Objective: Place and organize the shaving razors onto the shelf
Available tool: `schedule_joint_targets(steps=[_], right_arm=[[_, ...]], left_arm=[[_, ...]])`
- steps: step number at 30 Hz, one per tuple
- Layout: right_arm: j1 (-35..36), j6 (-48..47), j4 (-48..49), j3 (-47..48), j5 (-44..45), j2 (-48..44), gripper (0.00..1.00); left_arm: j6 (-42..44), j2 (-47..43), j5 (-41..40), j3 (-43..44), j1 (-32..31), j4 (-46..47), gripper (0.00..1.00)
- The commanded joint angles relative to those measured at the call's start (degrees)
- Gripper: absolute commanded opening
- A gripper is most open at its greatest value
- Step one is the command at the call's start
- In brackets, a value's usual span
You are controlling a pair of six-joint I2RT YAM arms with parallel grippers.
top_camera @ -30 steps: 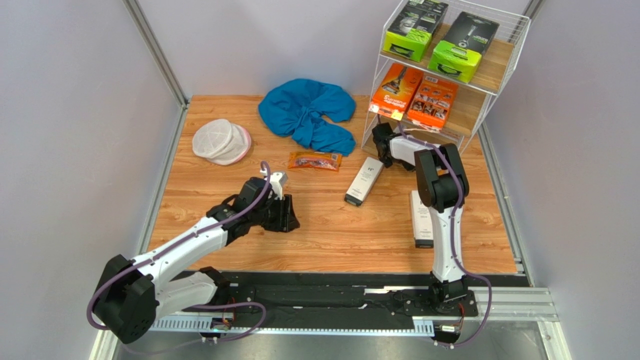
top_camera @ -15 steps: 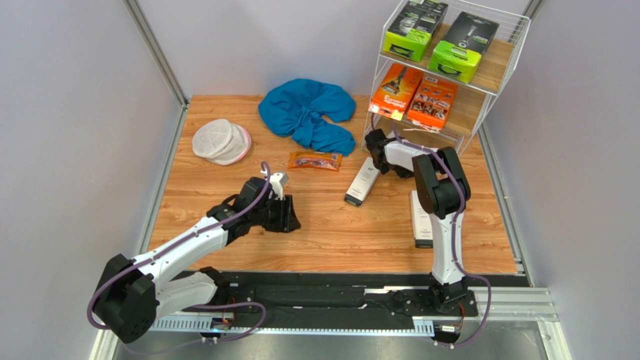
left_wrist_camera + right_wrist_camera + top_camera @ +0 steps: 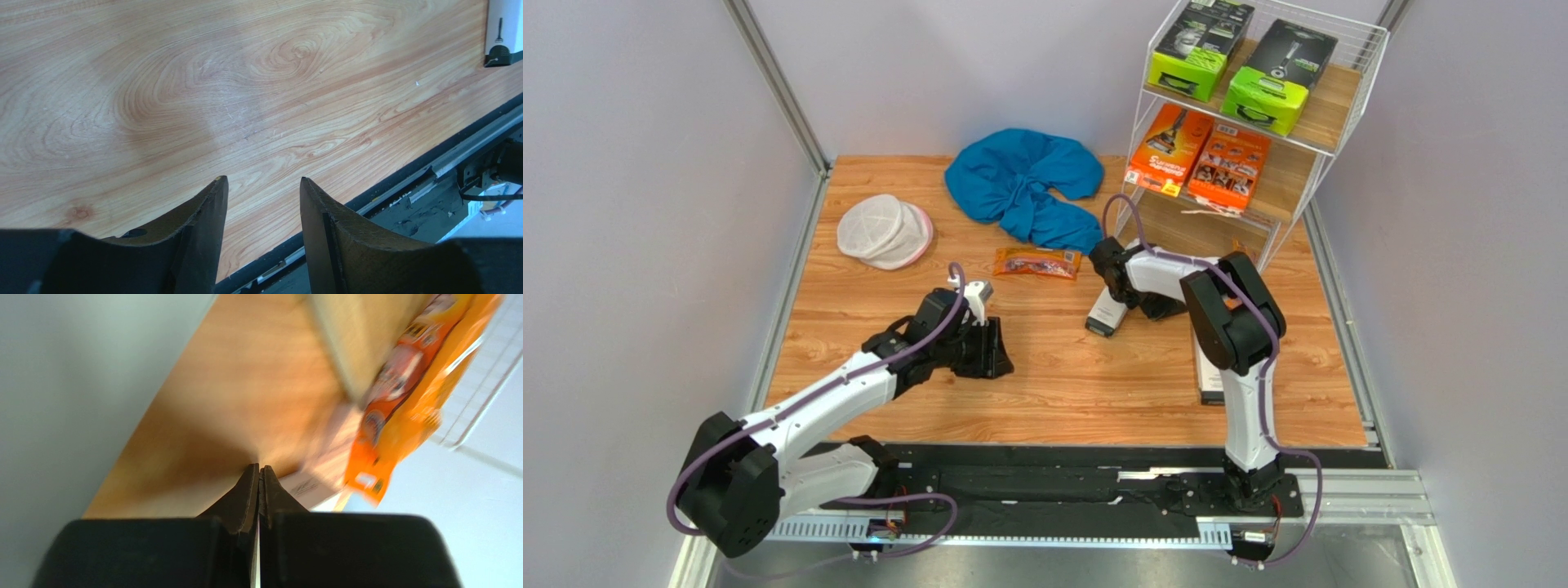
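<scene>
The shelf (image 3: 1326,153) stands at the back right, with two lime-green-and-black boxes (image 3: 1195,47) on its top board and two orange cartons (image 3: 1231,164) on the middle board. On the table lie a slim white box (image 3: 1107,316), a second white box (image 3: 1211,368) partly hidden behind the right arm, and an orange-trimmed bag (image 3: 1037,261). My right gripper (image 3: 1104,260) is shut and empty over the far end of the first white box; its wrist view is blurred, showing the shut tips (image 3: 258,468) and an orange plastic bag. My left gripper (image 3: 995,349) (image 3: 263,184) is open and empty, low over bare table.
A blue cloth (image 3: 1026,184) lies at the back centre and a round white mesh pouch (image 3: 882,232) at the back left. The black base rail (image 3: 430,171) runs along the table's near edge. Grey walls close in both sides.
My right gripper has swung left, from the foot of the shelf to above the far end of the slim white box. The left arm has stayed put.
</scene>
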Motion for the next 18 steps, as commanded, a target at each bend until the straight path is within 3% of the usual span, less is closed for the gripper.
schedule_joint_targets(steps=[1, 8, 18], right_arm=[[4.1, 6.6, -1.9, -4.2, -6.4, -8.6, 0.0], [13.2, 13.8, -5.5, -8.4, -12.6, -15.9, 0.0], [23.2, 22.2, -8.1, -10.4, -19.9, -24.5, 0.0]], left_arm=[[0.6, 3.2, -2.5, 5.4, 0.9, -1.1, 0.57], [4.5, 17.8, -3.5, 18.9, 6.2, -3.6, 0.59], [14.4, 41.0, -8.1, 49.3, 10.3, -11.2, 0.6]])
